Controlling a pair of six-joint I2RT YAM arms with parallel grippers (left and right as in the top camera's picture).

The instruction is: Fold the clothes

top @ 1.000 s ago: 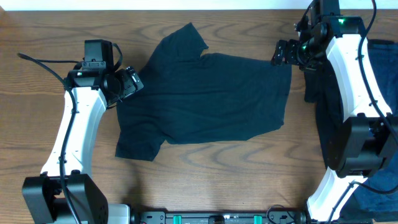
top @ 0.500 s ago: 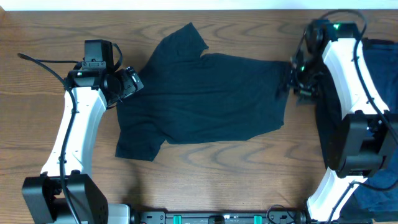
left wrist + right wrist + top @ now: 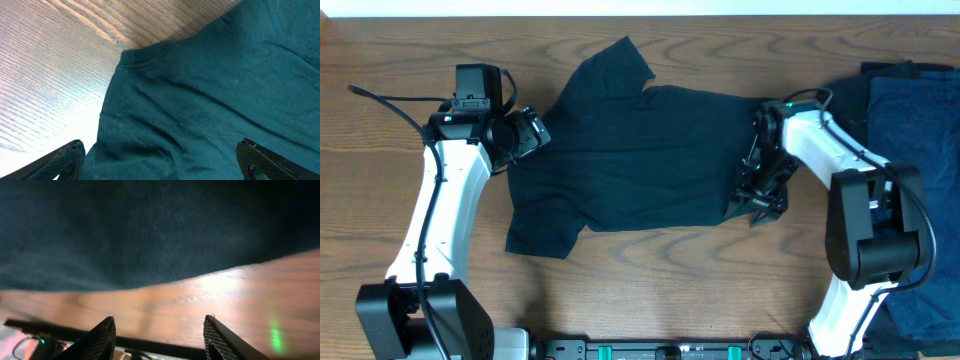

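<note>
A brown wood-grain table [image 3: 650,290] fills the overhead view, with a black T-shirt [image 3: 650,160] spread flat across its middle, sleeves toward the left end and hem toward the right.

The left gripper [image 3: 530,132] has its jaws spread wide. Its fingers [image 3: 65,156] sit at the two lower corners of the wrist view, with dark cloth and a stitched edge of the shirt between and beyond them. It hangs at the shirt's left edge, between the two sleeves.

The right gripper [image 3: 760,195] is partly parted. Its fingertips [image 3: 105,337] show bare wood between them and the shirt's edge just past the tips, with no cloth seen between the jaws. It is low at the near corner of the hem end.

At the table's right edge lies more clothing — navy blue cloth [image 3: 910,120] beside a black piece [image 3: 845,95].
</note>
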